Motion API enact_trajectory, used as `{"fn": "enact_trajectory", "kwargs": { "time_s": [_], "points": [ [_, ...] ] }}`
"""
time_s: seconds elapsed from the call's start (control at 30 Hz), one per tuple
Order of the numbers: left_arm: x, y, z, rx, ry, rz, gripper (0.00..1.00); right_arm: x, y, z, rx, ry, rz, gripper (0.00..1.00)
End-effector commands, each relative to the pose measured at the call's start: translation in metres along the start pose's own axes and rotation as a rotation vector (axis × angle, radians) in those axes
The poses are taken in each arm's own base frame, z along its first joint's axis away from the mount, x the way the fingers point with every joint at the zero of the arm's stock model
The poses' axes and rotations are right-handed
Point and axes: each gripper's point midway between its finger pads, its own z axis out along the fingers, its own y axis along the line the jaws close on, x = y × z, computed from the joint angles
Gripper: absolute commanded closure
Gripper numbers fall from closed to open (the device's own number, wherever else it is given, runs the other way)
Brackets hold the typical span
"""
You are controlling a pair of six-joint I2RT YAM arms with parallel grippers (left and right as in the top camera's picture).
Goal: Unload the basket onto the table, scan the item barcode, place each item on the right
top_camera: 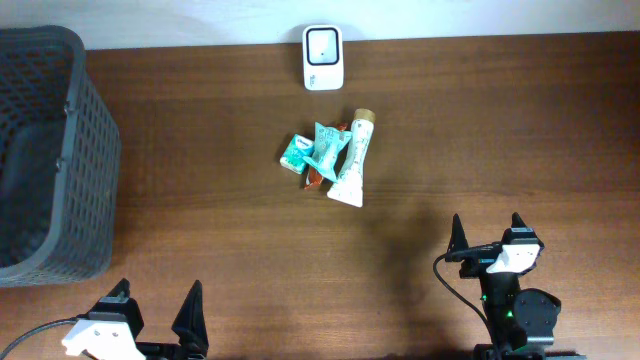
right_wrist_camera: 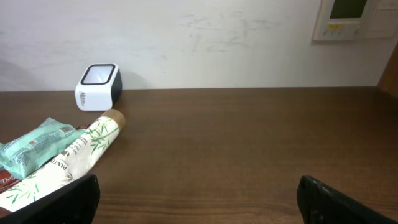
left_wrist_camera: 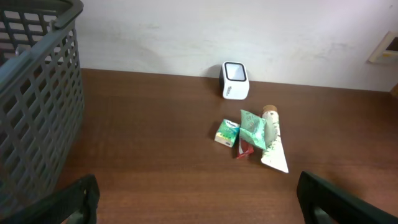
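Both claws sit at the near edge of the worktop, jaws spread wide, and neither holds anything. The right claw is clearly the closer of the two to the goods. The left claw is well apart from them, off to the left near the dark mesh basket.

From the right claw, the small pile lies ahead and to the left, in the middle of the worktop. Its nearest member is a white tube printed with green leaves. The tube lies flat with its long axis running roughly near to far: the flat crimped end points back toward the arms, and the tan cap points away and slightly right. Touching its left side is a teal pouch, which partly overlaps a red packet. A small green box sits just beside that, on the far left of the pile.

Beyond the pile, at the back edge against the wall, stands the white barcode scanner with its dark window facing up. It is well out of line with the tube's axis, a little left of the cap.

I judge the right arm the natural one to reach in, closing across the tube's narrow width. No barcode can be made out on any item here.
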Motion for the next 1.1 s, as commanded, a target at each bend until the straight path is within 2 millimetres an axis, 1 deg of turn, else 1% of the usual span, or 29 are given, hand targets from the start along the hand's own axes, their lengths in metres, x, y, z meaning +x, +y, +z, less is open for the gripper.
{"fn": "enact_trajectory", "kwargs": {
  "time_s": [0.0,0.27,0.33,0.37,0.4,0.47,0.5,0.53,0.57,0.63,0.67,0.73,0.8,0.83,0.87,0.9,0.93,1.0,1.07],
  "points": [
    [0.001,0.002,0.000,-0.009,-0.005,-0.003,0.01,0.003,0.001,0.000,-0.004,0.004,0.003,0.01],
    [0.001,0.002,0.000,-0.009,-0.005,-0.003,0.01,0.003,0.001,0.000,-0.004,0.004,0.003,0.01],
    [0.001,0.002,0.000,-0.009,-0.005,-0.003,0.01,-0.005,0.003,0.000,-0.012,-0.027,0.013,0.01],
    [0.001,0.002,0.000,-0.009,-0.005,-0.003,0.01,-0.011,0.009,0.000,-0.052,-0.052,0.057,0.02],
    [0.001,0.002,0.000,-0.009,-0.005,-0.003,0.01,-0.024,0.031,-0.004,-0.183,-0.090,0.174,0.01],
    [0.001,0.002,0.000,-0.009,-0.005,-0.003,0.01,-0.037,0.063,-0.015,-0.396,-0.091,0.341,0.01],
    [0.001,0.002,0.000,-0.009,-0.005,-0.003,0.01,-0.039,0.074,-0.020,-0.467,-0.074,0.388,0.01],
    [0.001,0.002,0.000,-0.009,-0.005,-0.003,0.01,-0.037,0.083,-0.024,-0.527,-0.046,0.419,0.01],
    [0.001,0.002,0.000,-0.009,-0.005,-0.003,0.01,-0.037,0.087,-0.026,-0.554,-0.035,0.431,0.01],
    [0.001,0.002,0.000,-0.009,-0.005,-0.003,0.01,-0.049,0.089,-0.030,-0.577,-0.078,0.437,0.01],
    [0.001,0.002,0.000,-0.009,-0.005,-0.003,0.01,-0.057,0.090,-0.032,-0.591,-0.108,0.449,0.01],
    [0.001,0.002,0.000,-0.009,-0.005,-0.003,0.01,-0.082,0.090,-0.041,-0.624,-0.210,0.446,0.01],
    [0.001,0.002,0.000,-0.009,-0.005,-0.003,0.01,-0.114,0.088,-0.056,-0.645,-0.365,0.398,0.01],
    [0.001,0.002,0.000,-0.009,-0.005,-0.003,0.01,-0.137,0.084,-0.068,-0.639,-0.490,0.372,0.01],
    [0.001,0.002,0.000,-0.009,-0.005,-0.003,0.01,-0.169,0.071,-0.089,-0.597,-0.674,0.358,0.01],
    [0.001,0.002,0.000,-0.009,-0.005,-0.003,0.01,-0.180,0.065,-0.095,-0.572,-0.728,0.365,0.01],
    [0.001,0.002,0.000,-0.009,-0.005,-0.003,0.01,-0.202,0.051,-0.107,-0.510,-0.814,0.388,0.01],
    [0.001,0.002,0.000,-0.009,-0.005,-0.003,0.01,-0.219,0.049,-0.111,-0.477,-0.829,0.359,0.01],
    [0.001,0.002,0.000,-0.009,-0.005,-0.003,0.01,-0.233,0.052,-0.107,-0.447,-0.792,0.285,0.01]
  ]
}}
